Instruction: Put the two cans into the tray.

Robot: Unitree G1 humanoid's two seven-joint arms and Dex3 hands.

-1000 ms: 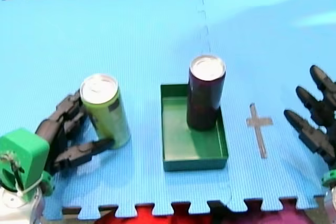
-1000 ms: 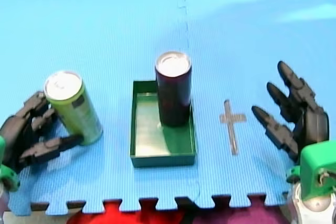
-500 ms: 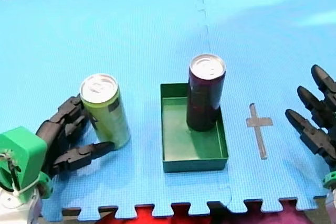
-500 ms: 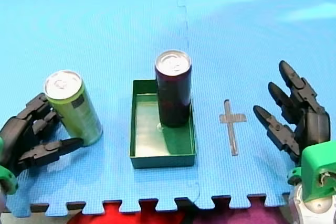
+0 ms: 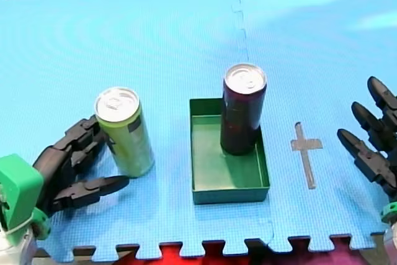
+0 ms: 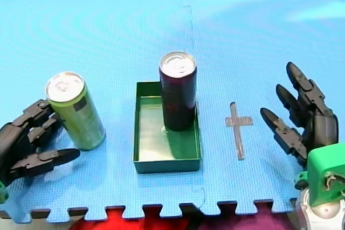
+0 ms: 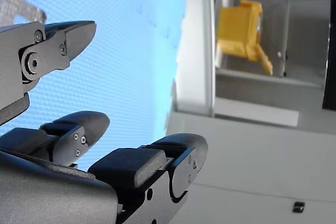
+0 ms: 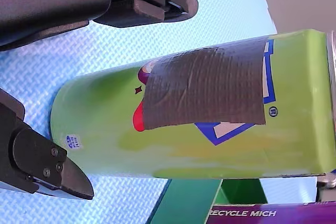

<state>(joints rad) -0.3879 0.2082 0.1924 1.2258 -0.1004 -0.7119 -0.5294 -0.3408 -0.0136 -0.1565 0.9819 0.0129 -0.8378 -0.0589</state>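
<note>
Blue foam mat is spread under everything. Between the two hands the green tray is set, and the dark purple can is already stood upright in its far end. The green can is stood on the mat just beside the left hand, between its fingers (no firm contact can be made out), so nothing is gripped. The right hand is held empty, well apart from the tray. If the left fingers are closed unevenly, the tall can may be tipped; if carried low, it may be knocked against the tray wall or the purple can.
</note>
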